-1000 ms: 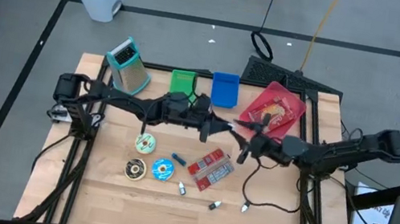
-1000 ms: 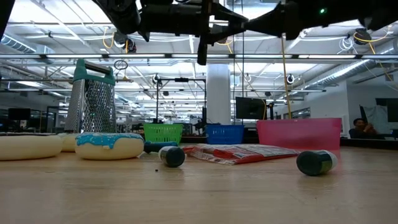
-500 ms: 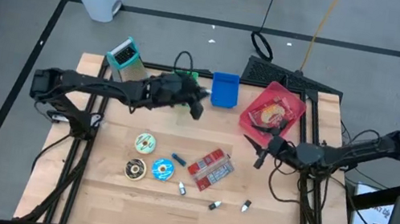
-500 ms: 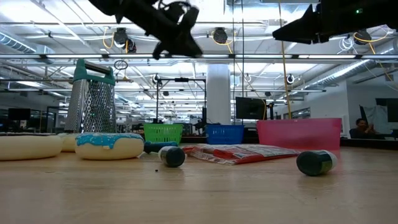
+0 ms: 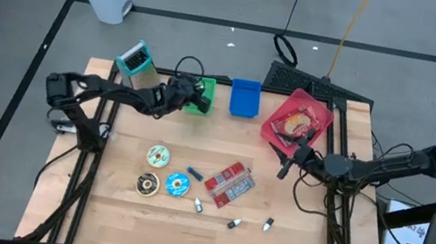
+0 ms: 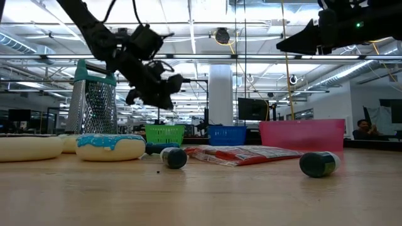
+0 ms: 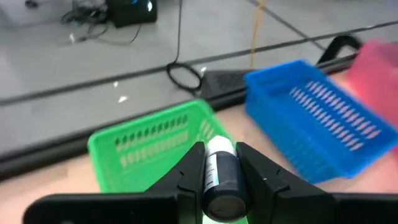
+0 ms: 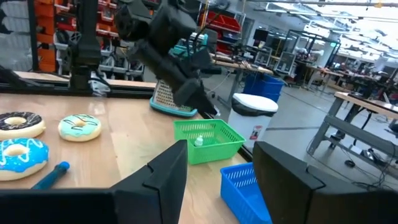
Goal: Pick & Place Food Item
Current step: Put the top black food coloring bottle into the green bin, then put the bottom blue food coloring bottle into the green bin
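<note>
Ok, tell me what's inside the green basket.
In the right wrist view, the green basket holds one small white-capped item. The left pincer, gripping a small bottle above it, covers part of its floor.

No readable text anywhere: the label on the small bottle (image 7: 219, 176) is too blurred, and the red packet (image 5: 228, 181) print is illegible.

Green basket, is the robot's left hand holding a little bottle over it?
Yes, the left gripper is shut on a small dark bottle with a white cap, right above the green basket.
</note>
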Controlling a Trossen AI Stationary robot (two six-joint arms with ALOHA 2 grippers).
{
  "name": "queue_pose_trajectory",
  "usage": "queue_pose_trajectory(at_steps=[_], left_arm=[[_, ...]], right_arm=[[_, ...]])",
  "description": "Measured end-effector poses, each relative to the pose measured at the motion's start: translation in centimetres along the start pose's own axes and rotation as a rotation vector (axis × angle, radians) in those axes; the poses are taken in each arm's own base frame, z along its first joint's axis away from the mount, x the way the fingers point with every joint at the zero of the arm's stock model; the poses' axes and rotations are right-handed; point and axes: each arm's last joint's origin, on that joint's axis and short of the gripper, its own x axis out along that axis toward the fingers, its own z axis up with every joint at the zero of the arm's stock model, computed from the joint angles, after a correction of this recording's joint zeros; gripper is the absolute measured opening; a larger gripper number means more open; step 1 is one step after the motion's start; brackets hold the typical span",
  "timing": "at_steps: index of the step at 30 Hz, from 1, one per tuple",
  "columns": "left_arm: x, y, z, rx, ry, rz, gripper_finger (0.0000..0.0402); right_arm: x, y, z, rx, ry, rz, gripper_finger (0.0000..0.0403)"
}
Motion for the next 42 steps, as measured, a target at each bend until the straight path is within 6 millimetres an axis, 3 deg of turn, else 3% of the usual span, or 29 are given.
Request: queue_pose_trajectory(at_steps=[8, 29, 38, 42], left_arm=[[1.8, 0.3, -1.4, -0.05, 0.044, -0.029, 0.0074], [1.9, 0.4, -1.5, -0.039, 0.034, -0.008, 0.0082], [2.3, 1.3, -1.3, -0.046, 0.052, 0.02, 0.0191], [1.9, 1.4, -0.5, 0.0, 0.057, -0.051, 0.0234]], right_arm=[[0.0, 0.0, -0.1, 0.0, 0.003, 0.002, 0.0168], [0.0, 0.0, -0.1, 0.011, 0.003, 0.002, 0.0166], [0.0, 0.0, -0.1, 0.045, 0.006, 0.004, 0.0165], [-0.2, 0.4, -0.1, 0.011, -0.008, 0.077, 0.0166]])
